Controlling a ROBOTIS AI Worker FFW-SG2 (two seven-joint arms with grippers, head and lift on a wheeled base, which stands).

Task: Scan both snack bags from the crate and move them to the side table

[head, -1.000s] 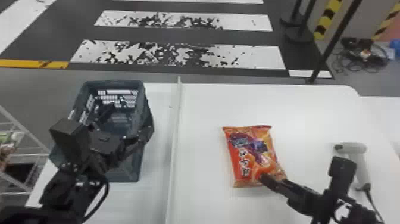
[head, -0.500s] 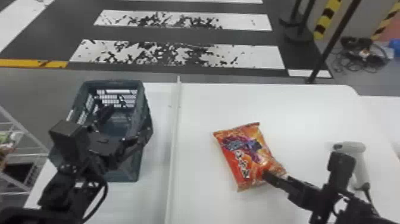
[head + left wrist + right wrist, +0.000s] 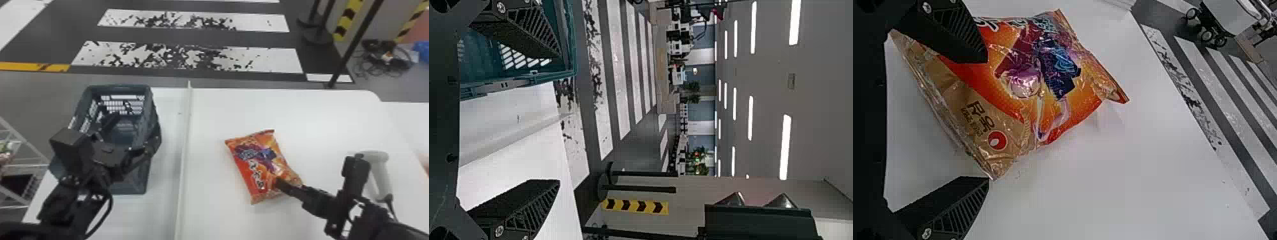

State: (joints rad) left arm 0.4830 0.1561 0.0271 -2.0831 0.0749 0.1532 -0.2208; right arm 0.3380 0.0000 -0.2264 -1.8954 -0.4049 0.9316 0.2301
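Note:
An orange snack bag (image 3: 260, 162) lies tilted on the white table, right of the divider. My right gripper (image 3: 277, 183) is at the bag's lower right edge; in the right wrist view the gripper (image 3: 988, 120) stands open, one finger over the snack bag (image 3: 1028, 85) and the other beside its corner. At the left, the dark crate (image 3: 146, 172) stands on the table, with my left gripper (image 3: 131, 134) over its near part. In the left wrist view the left gripper (image 3: 560, 117) is open with nothing between its fingers, one finger in front of the crate (image 3: 519, 80).
A white handheld scanner (image 3: 380, 172) stands at the right behind my right arm. The raised divider (image 3: 183, 153) runs between crate and bag. A further white surface (image 3: 405, 118) adjoins at the right, and a wire rack (image 3: 22, 166) stands at far left.
The bag has turned, its top swinging left, and has shifted slightly left on the table. My right gripper has moved a little with it; the left arm has hardly moved.

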